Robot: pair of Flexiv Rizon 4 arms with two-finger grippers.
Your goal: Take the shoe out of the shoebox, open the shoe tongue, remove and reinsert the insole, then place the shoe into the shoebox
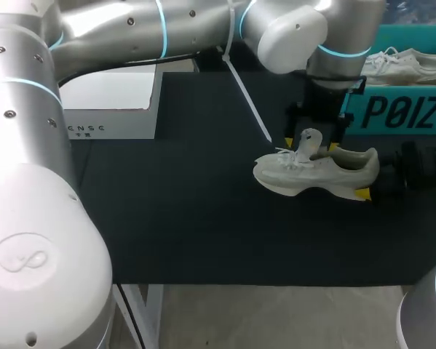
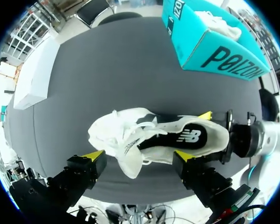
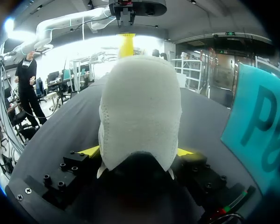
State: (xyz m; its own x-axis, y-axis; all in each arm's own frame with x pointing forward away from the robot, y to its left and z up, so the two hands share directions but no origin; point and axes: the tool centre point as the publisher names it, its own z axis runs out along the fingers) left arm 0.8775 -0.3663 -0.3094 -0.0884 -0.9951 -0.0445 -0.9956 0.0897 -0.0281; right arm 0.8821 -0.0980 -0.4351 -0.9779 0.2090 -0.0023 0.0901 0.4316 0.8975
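The shoe (image 1: 316, 173) lies on its sole on the dark table (image 1: 188, 218), out of the teal shoebox (image 1: 399, 113) that stands just behind it. The right gripper (image 3: 138, 151) grasps the shoe by the heel, with a yellow tip pressed to each side and the toe pointing straight ahead of it. The left arm reaches past the middle of the table. The left gripper (image 2: 138, 155) hangs over the shoe's opening with its fingers spread wide, touching nothing. The tongue (image 2: 130, 161) is pulled up and stands between those spread fingers without meeting either one. Under the left gripper the dark insole (image 2: 186, 137) shows inside the shoe, with a white logo and a short line of print on it.

The shoebox has large dark lettering along its side, and it holds a second pale shoe (image 1: 407, 65). A white box (image 1: 108, 109), with small grey letters on its front, sits well apart from both grippers on the far side of the table.
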